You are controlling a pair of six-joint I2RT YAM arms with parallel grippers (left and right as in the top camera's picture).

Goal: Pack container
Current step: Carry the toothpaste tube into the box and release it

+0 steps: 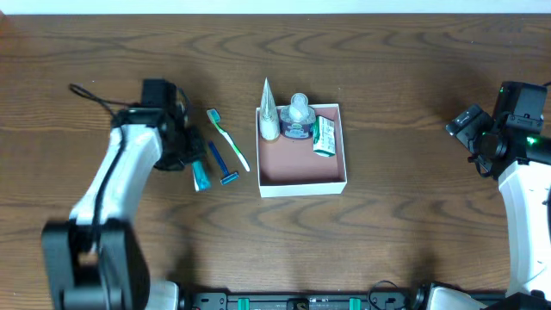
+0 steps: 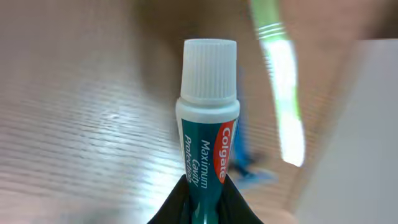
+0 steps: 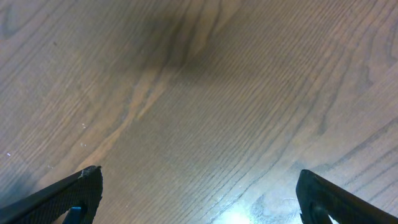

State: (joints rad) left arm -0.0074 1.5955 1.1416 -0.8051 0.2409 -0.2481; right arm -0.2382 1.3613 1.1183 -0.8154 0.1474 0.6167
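- Container (image 1: 303,186) sits in the middle of the tabletop (image 1: 413,232), open side up. A white tube (image 1: 269,116), a bottle (image 1: 298,119) and a green packet (image 1: 325,136) crowd its far end — the near half is bare.
- Left gripper (image 2: 205,186): jaws closed on the toothpaste (image 2: 206,143) around the middle of its body, left of the container, near the toothbrush (image 1: 227,138) and razor (image 1: 221,165).
- To do it well, I judge: lift clear of those two, carry over the rim, lower into the bare half — then release.
- Right gripper (image 3: 199,177): jaws wide, holding nothing, well apart at the right.
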